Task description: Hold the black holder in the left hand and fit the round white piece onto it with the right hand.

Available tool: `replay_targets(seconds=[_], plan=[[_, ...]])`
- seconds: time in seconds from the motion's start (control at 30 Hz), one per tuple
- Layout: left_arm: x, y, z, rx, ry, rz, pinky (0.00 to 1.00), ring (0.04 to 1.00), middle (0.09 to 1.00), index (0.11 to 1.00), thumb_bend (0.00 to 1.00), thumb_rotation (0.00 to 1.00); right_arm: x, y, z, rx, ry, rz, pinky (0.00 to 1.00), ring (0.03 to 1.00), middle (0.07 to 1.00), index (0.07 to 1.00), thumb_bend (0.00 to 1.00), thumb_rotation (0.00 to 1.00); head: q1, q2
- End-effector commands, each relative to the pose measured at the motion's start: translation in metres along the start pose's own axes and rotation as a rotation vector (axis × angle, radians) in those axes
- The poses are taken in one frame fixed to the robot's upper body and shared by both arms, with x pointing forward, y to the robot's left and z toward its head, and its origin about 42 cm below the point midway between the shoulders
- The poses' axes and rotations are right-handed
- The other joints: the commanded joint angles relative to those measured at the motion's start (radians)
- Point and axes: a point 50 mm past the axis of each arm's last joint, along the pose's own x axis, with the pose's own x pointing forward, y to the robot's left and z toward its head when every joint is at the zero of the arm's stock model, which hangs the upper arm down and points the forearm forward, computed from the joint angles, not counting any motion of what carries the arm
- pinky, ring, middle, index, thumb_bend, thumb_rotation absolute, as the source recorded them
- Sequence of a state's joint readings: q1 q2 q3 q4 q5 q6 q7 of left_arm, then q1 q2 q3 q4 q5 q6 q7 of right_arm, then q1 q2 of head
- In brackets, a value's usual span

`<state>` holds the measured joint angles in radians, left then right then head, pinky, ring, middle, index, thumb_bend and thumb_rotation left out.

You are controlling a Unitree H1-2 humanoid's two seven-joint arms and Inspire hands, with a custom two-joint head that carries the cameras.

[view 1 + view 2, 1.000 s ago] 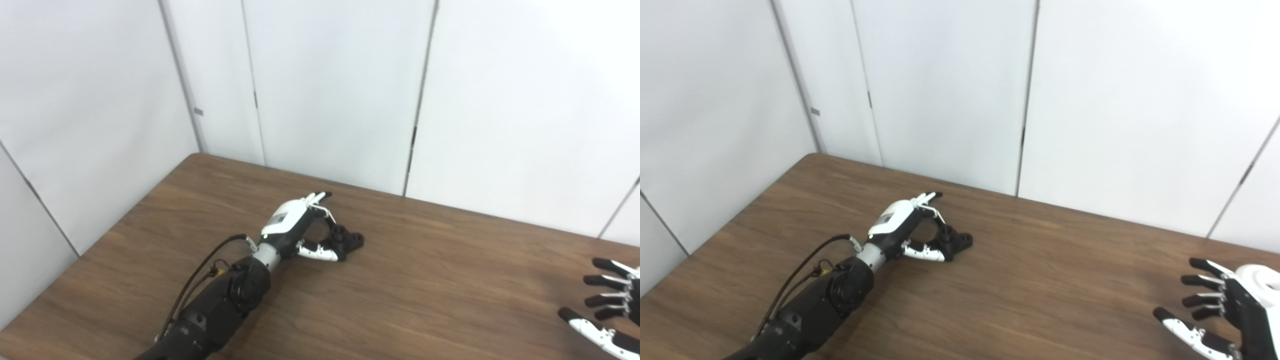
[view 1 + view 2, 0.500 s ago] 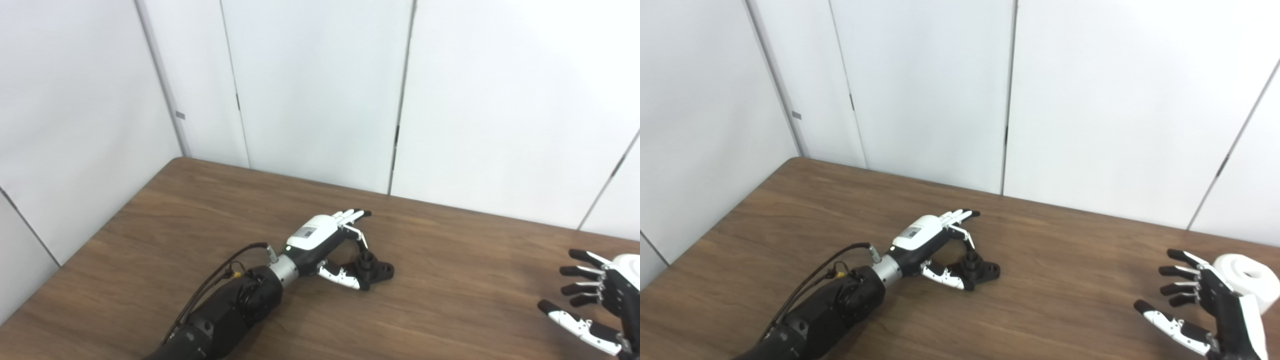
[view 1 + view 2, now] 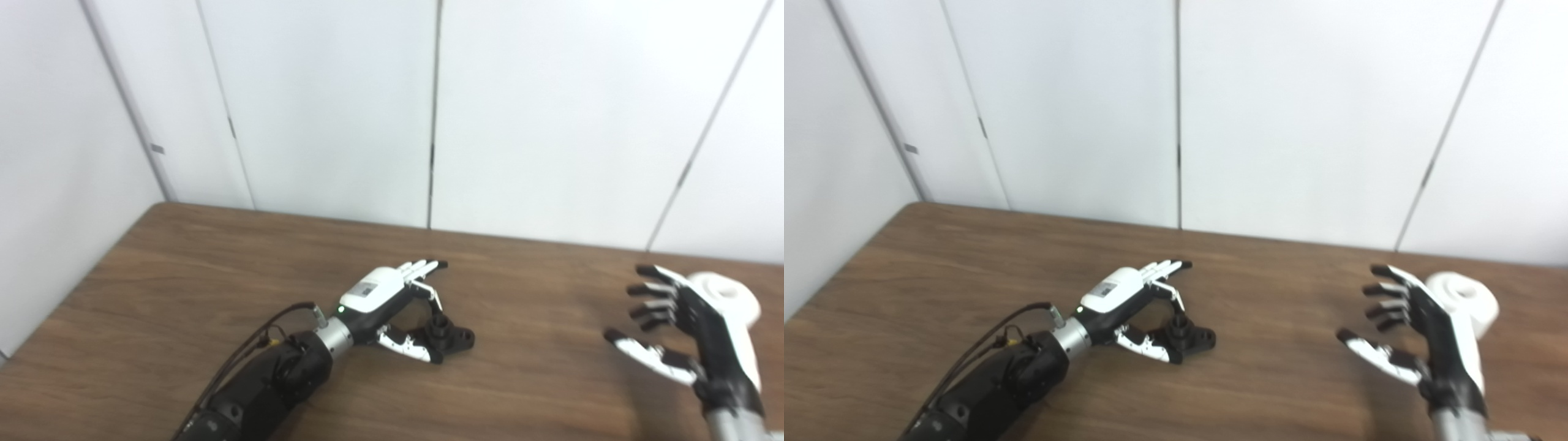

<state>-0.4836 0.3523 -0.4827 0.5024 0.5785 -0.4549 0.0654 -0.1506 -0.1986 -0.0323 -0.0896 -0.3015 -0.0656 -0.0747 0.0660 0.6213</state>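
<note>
Dark wood-grain table (image 3: 184,257), set against white wall panels. Black holder (image 3: 450,335) was held in the left hand near the middle; round white piece (image 3: 1470,300) sat on the table far to the right, well apart from the holder.

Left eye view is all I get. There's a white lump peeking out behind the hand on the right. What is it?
Observer: The right eye view shows more of it. It is the round white piece, with a hollow in its top, lying on the table.
Operator: Is that hand holding it?
Observer: No. From this side, the right hand is open with its fingers spread. Its palm is turned away from the piece, which sits behind the back of the hand.
Operator: So nothing is fitted together?
Observer: Not yet. The black holder is held far off in the left hand, with bare wood between it and the piece.
</note>
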Motion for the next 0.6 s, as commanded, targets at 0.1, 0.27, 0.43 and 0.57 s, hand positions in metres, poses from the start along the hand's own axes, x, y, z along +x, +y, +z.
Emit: replay_targets(seconds=[0.1, 0.27, 0.43, 0.57], plan=[[0.001, -0.027, 0.003, -0.001, -0.009, -0.135, 1.00, 1.000, 0.989, 0.484, 0.52, 0.07, 0.015, -0.002, 0.018, 0.001, -0.096, -0.038, 0.45, 0.534, 0.657, 0.769, 0.52, 0.00, -0.033, 0.008], [0.003, -0.040, 0.008, -0.021, -0.023, -0.172, 1.00, 1.000, 0.984, 0.483, 0.52, 0.07, 0.017, 0.000, 0.019, 0.005, -0.099, -0.044, 0.44, 0.523, 0.655, 0.767, 0.52, 0.00, -0.052, 0.014], [0.002, -0.052, 0.011, -0.059, -0.031, -0.221, 1.00, 1.000, 0.990, 0.483, 0.52, 0.07, 0.017, 0.001, 0.021, 0.011, -0.105, -0.048, 0.43, 0.522, 0.656, 0.763, 0.52, 0.00, -0.077, 0.022], [0.000, -0.058, 0.013, -0.072, -0.037, -0.246, 1.00, 1.000, 0.992, 0.483, 0.52, 0.07, 0.016, 0.002, 0.023, 0.011, -0.103, -0.047, 0.43, 0.528, 0.659, 0.767, 0.52, 0.00, -0.097, 0.029]])
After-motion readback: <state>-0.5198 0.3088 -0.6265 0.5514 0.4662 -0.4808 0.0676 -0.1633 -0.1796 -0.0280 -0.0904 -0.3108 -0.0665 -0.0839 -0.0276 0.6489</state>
